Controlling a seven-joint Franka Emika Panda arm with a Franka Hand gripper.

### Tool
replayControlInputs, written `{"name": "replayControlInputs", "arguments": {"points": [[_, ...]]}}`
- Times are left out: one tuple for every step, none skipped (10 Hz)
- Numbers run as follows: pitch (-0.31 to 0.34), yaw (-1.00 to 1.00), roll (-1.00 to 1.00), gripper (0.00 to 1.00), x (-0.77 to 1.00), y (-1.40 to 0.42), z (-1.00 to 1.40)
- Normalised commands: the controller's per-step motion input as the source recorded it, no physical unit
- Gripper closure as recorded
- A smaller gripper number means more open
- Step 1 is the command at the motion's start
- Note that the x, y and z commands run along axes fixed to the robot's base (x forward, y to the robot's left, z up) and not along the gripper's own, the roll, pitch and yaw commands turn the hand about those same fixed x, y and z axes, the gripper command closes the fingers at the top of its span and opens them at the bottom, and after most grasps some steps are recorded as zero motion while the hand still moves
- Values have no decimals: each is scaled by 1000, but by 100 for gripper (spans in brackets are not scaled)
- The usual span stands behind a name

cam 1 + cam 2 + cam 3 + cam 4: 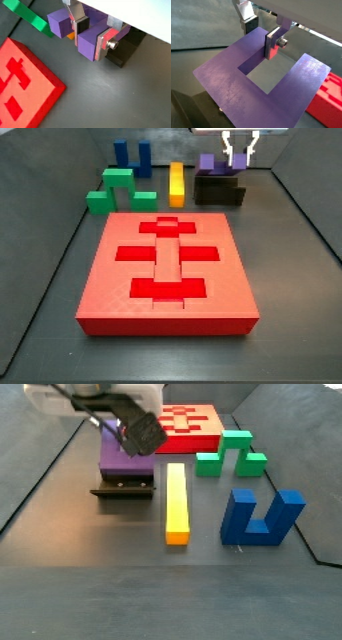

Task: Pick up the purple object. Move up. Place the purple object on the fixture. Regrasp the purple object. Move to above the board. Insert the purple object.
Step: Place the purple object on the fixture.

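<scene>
One gripper (92, 34) clamped on purple object (214, 164) | atop fixture (219, 192); dark grey floor (294, 278)

Dark grey matte floor (301, 328), faintly glossy under soft, even light; plain dark grey walls (47, 158) rising at the back and along both sides in both side views, joined to floor by black seams

Gripper (239, 155) at the purple object (214, 166) atop the fixture (219, 191). Open worktop (287, 248) beside the board (168, 268). Just beside the fixture, a yellow bar (177, 183); past it, green block (119, 188) and blue block (132, 152).
</scene>
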Motion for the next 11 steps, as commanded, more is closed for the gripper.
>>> {"name": "replayControlInputs", "arguments": {"points": [[-97, -131, -43, 100, 754, 0, -400], [-100, -154, -91, 100, 769, 0, -374], [-157, -91, -143, 100, 614, 49, -329], [-89, -17, -37, 100, 460, 57, -251], [-23, -6, -14, 100, 311, 63, -226], [0, 0, 0, 100, 31, 83, -134], [0, -34, 0, 100, 0, 54, -69], [0, -91, 0, 100, -94, 26, -31], [0, -63, 0, 100, -51, 0, -29], [0, -63, 0, 100, -57, 0, -26], [0, -83, 0, 100, -91, 0, -31]]}}
